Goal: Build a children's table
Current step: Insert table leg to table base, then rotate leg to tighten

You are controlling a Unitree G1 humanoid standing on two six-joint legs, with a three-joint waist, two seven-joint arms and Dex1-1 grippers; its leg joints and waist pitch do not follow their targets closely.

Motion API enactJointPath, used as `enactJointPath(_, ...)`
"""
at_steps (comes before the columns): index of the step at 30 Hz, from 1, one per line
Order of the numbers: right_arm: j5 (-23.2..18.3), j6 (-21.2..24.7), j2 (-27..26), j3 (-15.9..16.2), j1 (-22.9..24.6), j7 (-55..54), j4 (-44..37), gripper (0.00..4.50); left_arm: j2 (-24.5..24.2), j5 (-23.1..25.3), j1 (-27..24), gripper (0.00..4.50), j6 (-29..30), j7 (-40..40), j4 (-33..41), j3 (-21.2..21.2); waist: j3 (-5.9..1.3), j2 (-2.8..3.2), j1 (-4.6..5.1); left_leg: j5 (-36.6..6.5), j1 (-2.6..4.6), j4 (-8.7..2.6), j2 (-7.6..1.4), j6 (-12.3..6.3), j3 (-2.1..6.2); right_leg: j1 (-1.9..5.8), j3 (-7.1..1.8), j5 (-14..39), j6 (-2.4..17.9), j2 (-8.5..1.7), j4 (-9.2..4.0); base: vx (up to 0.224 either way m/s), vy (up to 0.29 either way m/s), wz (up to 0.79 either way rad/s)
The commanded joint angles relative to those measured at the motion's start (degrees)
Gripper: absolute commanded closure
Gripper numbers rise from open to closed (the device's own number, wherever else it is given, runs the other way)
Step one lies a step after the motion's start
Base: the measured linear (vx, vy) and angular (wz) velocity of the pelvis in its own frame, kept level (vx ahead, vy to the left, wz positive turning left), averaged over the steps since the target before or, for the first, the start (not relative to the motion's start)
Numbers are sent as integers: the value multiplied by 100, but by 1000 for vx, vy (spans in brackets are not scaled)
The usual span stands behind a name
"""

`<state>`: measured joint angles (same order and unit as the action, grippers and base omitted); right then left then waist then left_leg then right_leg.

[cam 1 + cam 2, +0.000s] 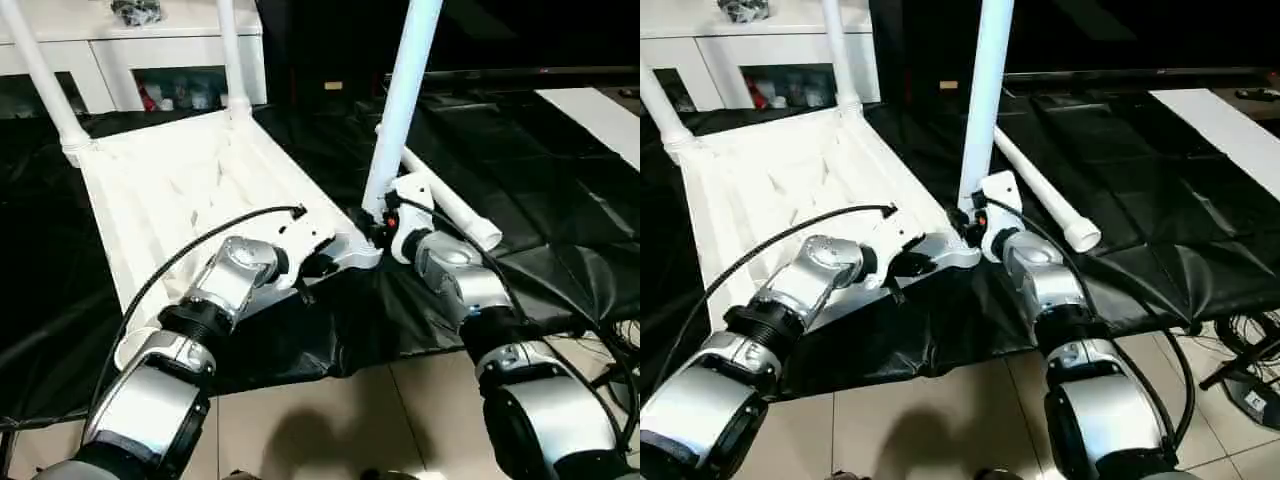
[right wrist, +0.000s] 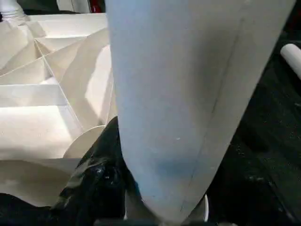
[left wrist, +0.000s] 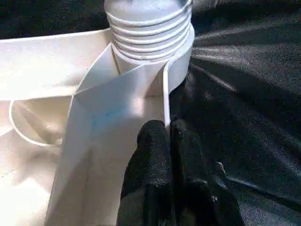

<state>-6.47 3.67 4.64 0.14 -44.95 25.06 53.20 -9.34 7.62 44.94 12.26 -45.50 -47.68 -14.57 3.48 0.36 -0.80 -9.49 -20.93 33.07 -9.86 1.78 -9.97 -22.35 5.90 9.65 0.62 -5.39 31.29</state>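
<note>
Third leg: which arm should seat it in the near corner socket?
Right. The right gripper already holds the upright leg over that socket. The left gripper is shut on the tabletop's rim, steadying it. A fourth leg lies loose.

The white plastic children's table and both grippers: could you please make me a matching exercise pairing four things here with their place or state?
Things:
1. left gripper
2. right gripper
3. loose white tubular leg
4. upturned white ribbed table top

Place or state:
A. lying flat on the black sheet
B. shut on the top's thin side wall
C. at the base of an upright leg, at a corner socket
D. underside up, with legs standing in its far corners

Pairs: 1-B, 2-C, 3-A, 4-D
</note>
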Motion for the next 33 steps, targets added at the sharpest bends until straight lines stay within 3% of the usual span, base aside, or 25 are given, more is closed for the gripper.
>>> enactJointPath(1, -15, 186, -241, 118, 186, 238, 465, 187, 146, -137, 80, 450, -185, -188, 366, -44, -315, -7, -24, -3149, 148, -508, -351, 185, 194, 85, -292, 2762, 933, -465, -439, 0, 0, 0)
enactJointPath(3, -6, 106, -247, 114, 157, 302, 485, 176, 139, -159, 55, 450, -173, -201, 419, -29, -347, -14, -64, -2642, 76, -515, -360, 100, 155, 139, -324, 2163, 1101, -449, -357, 0, 0, 0)
enactJointPath(6, -13, -76, -269, 78, 90, 446, 520, 137, 121, -233, 19, 450, -165, -214, 485, 36, -364, -27, -131, -2332, 77, -493, -352, 15, 97, 149, -344, 1861, 1203, -451, -320, 0, 0, 0)
enactJointPath(8, 3, -112, -268, 80, 76, 491, 518, 137, 99, -262, 0, 450, -192, -251, 504, 54, -372, -41, -167, -2034, 72, -476, -348, -91, 63, 160, -355, 1608, 1283, -442, -290, 0, 0, 0)
enactJointPath(15, 64, -490, -104, 137, 117, 850, 329, 88, -99, -332, -116, 450, -474, -694, 607, 32, -372, -64, -209, -1903, 58, -447, -348, -136, 56, 155, -357, 2044, 1165, -441, -300, 0, 0, 0)
enactJointPath(22, -4, -624, 380, 320, 399, 2170, -157, 88, -382, -502, -197, 450, -1113, -1622, 497, -51, -437, -31, -365, -1128, 58, -369, -367, -413, -14, 186, -358, 751, 1539, -374, -115, 0, 0, 0)
enactJointPath(23, -20, -619, 492, 385, 481, 2500, -272, 88, -417, -589, -207, 450, -1110, -1844, 475, -23, -447, -47, -375, -1030, 33, -354, -359, -456, -18, 212, -353, 606, 1567, -367, -86, 0, 0, 0)
enactJointPath(24, -50, -574, 612, 463, 575, 2861, -414, 88, -461, -662, -211, 450, -1157, -2085, 458, -13, -481, -25, -462, -713, 35, -319, -372, -574, -24, 209, -349, 170, 1672, -370, 0, 0, 0, 0)
enactJointPath(25, -54, -568, 623, 471, 584, 2893, -428, 88, -466, -668, -212, 450, -1167, -2109, 458, -14, -481, -25, -462, -713, 35, -319, -372, -574, -24, 209, -349, 170, 1672, -370, 0, 0, 0, 0)
enactJointPath(27, -147, -386, 857, 606, 769, 3588, -734, 88, -604, -676, -208, 450, -1407, -2537, 390, -100, -497, -40, -529, -525, 21, -282, -369, -749, -35, 214, -336, -155, 1746, -361, 37, 0, 0, 0)
enactJointPath(29, -184, -263, 999, 699, 855, 3954, -906, 88, -646, -724, -192, 450, -1460, -2745, 344, -103, -488, -15, -560, -603, 14, -279, -376, -775, -33, 205, -329, -34, 1731, -362, 25, 0, 0, 0)
enactJointPath(31, -193, -142, 1165, 815, 928, 4334, -1066, 88, -684, -780, -168, 450, -1506, -2982, 292, -102, -468, -13, -600, -842, 47, -296, -399, -665, -42, 172, -332, 290, 1705, -370, -19, 0, 0, 0)
enactJointPath(33, -179, -82, 1305, 907, 971, 4629, -1185, 88, -746, -753, -141, 450, -1625, -3193, 224, -163, -441, 4, -627, -1287, 88, -323, -424, -419, -60, 149, -334, 833, 1609, -376, -85, 0, 0, 0)
